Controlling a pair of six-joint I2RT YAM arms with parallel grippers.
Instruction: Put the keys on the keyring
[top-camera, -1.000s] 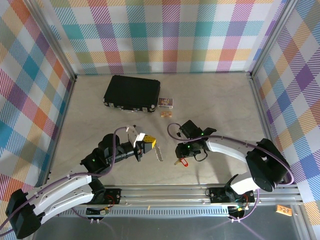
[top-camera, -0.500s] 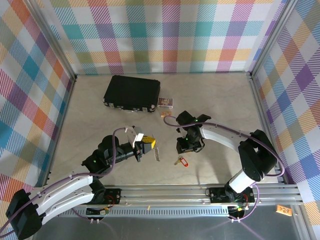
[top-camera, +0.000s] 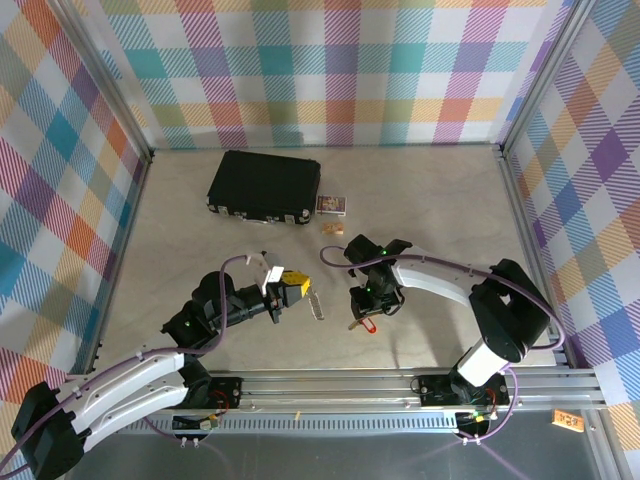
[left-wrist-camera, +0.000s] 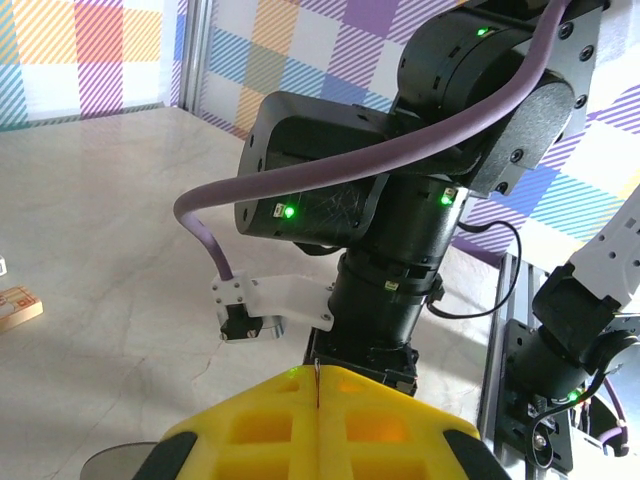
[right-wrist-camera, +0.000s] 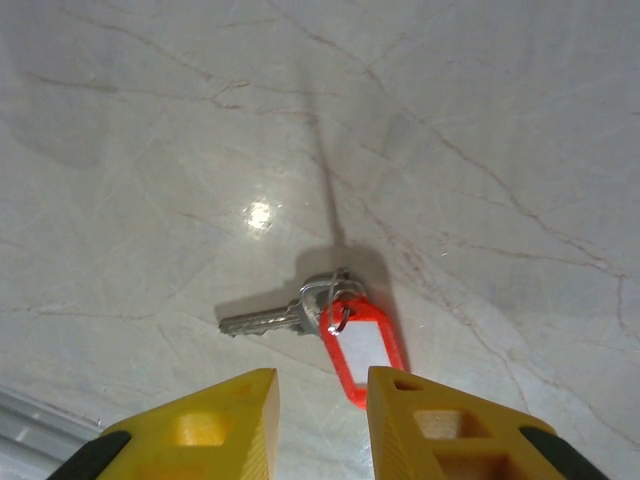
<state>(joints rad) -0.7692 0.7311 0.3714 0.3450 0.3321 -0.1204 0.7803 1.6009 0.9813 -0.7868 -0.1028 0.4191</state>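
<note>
Black case, at the back, just left of centre: closed, contents hidden. Red plastic keyring, flat silvery key touching its ring. Right gripper is narrowly parted; left gripper is shut.

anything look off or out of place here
Nothing stands out. The red tag lies flat on the table with a key at its ring, and the left claw seems to grip a long silvery strip; nothing spilled or broken.

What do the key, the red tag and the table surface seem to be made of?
Key: silvery metal with a dull sheen and a thin, cut blade.
Red tag: probably glossy plastic, with a pale label window.
Table surface: polished and stone-like, with grey veins and a lamp glare. I cannot tell whether it is real marble or printed laminate.
</note>
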